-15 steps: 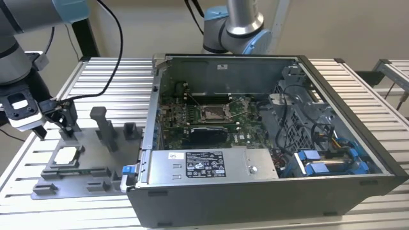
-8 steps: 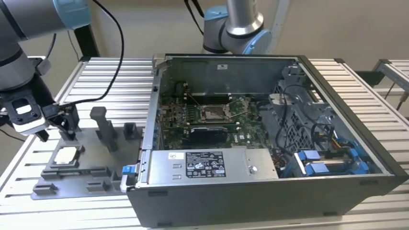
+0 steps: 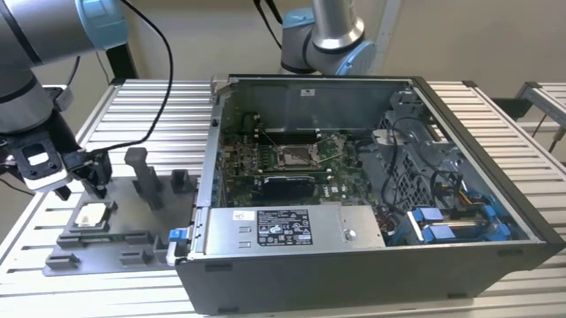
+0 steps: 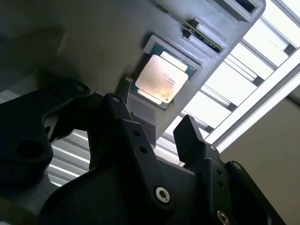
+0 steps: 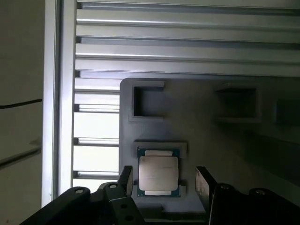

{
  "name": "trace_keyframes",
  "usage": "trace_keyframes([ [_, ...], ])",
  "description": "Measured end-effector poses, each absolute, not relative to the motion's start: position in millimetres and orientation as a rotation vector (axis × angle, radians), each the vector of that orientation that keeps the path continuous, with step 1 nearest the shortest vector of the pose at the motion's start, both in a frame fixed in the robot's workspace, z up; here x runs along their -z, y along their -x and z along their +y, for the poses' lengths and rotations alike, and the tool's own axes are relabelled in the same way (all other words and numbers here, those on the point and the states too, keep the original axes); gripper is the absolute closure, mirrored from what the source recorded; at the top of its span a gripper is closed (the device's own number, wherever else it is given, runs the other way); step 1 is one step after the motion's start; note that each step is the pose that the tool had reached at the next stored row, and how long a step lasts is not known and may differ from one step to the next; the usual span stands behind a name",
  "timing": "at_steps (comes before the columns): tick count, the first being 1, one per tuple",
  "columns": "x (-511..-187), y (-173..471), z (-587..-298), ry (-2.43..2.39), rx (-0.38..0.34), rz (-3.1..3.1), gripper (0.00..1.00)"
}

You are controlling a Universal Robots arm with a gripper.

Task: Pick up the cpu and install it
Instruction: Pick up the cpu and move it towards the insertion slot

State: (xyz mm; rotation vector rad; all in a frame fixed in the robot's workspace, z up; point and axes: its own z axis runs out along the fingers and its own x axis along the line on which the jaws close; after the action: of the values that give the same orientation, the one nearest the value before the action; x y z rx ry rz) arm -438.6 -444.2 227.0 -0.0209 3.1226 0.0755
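The cpu (image 3: 93,215) lay in its recess on the grey tray (image 3: 97,255), not yet lifted. The gripper (image 3: 81,189) hung just above it, its 2 fingers spread and flanking the chip in both wrist views, holding nothing. The socket (image 3: 296,157) in the computer case (image 3: 478,265) appeared empty, so pick-up and installation were left to do.

A grey tubular arm with a light-blue joint cap (image 3: 93,20) reaches in at the exterior view's far left and bends downward through its grey wrist section (image 3: 22,99). Below the wrist hangs the black two-finger gripper (image 3: 81,189), pointing down and slightly tilted. In both wrist views the gripper (image 5: 164,180) (image 4: 152,117) has its black fingers (image 5: 204,180) spread apart, with nothing between them.
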Motion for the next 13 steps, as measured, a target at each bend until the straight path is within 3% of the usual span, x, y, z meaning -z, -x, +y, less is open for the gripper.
trace_keyframes([
  [13,-209,439,-444,0.021,-0.075,3.123,0.00],
])
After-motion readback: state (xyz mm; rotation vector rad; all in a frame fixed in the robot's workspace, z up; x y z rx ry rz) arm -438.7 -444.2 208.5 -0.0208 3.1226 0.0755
